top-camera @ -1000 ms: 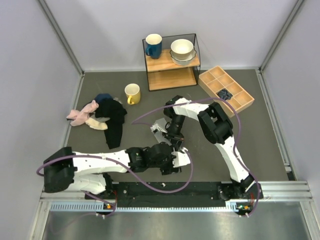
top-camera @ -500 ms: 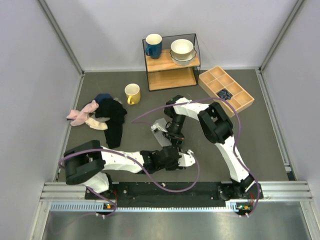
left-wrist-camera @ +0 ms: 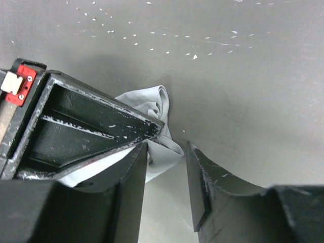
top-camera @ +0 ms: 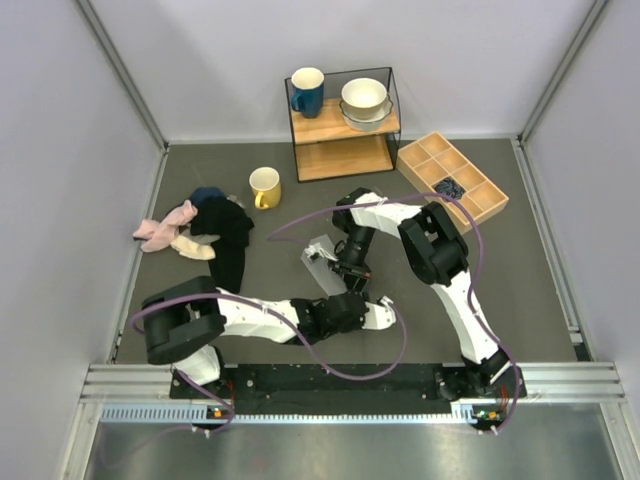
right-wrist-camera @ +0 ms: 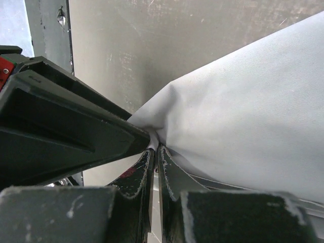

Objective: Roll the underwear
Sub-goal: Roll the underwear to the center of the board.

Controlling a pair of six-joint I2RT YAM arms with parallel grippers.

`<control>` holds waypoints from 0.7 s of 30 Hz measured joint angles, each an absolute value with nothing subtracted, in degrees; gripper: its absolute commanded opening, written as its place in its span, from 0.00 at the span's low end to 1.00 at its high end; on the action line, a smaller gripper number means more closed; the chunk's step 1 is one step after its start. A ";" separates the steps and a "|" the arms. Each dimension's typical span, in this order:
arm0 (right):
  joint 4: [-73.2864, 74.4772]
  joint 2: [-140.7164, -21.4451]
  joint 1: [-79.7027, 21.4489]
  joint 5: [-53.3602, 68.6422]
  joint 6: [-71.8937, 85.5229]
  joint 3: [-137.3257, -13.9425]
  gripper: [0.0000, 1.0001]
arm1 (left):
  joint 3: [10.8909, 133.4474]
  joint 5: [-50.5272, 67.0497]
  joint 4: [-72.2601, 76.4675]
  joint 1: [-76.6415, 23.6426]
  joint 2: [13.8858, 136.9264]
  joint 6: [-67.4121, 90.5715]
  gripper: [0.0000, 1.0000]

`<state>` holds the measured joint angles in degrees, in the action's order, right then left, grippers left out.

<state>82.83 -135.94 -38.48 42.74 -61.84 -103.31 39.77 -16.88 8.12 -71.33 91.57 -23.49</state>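
Observation:
The light grey underwear (top-camera: 322,252) lies mid-table, partly under the arms. My right gripper (top-camera: 352,275) points down at its near edge. In the right wrist view that gripper (right-wrist-camera: 155,147) is shut on a pinched fold of the underwear (right-wrist-camera: 243,101), which spreads away to the right. My left gripper (top-camera: 362,296) has come in from the left, close beside the right one. Its jaws (left-wrist-camera: 167,147) stand apart in the left wrist view. A bunched corner of the underwear (left-wrist-camera: 158,106) pokes between their tips, touching the left finger (left-wrist-camera: 132,187). The right gripper's black finger (left-wrist-camera: 86,129) covers the rest.
A yellow mug (top-camera: 265,187) stands behind the cloth. Pink socks (top-camera: 165,228) and a black garment (top-camera: 230,245) lie at the left. A shelf (top-camera: 342,125) at the back holds a blue mug (top-camera: 307,92) and bowls (top-camera: 364,100). A wooden divided tray (top-camera: 480,205) holds a dark blue bundle (top-camera: 449,188).
My left arm has drawn its elbow in and lowered its gripper close beside the right gripper. Its jaws have narrowed around the cloth corner. The right gripper has stayed shut on the cloth.

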 measured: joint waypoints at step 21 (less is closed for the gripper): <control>84.03 -135.83 -38.33 43.86 -61.87 -103.31 0.30 | 46.63 -8.08 -3.36 -65.63 93.27 -5.10 0.00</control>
<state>84.03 -135.83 -38.33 43.86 -61.87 -103.31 46.63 -8.08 -3.36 -65.63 93.27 -5.10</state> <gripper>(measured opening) 0.252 0.022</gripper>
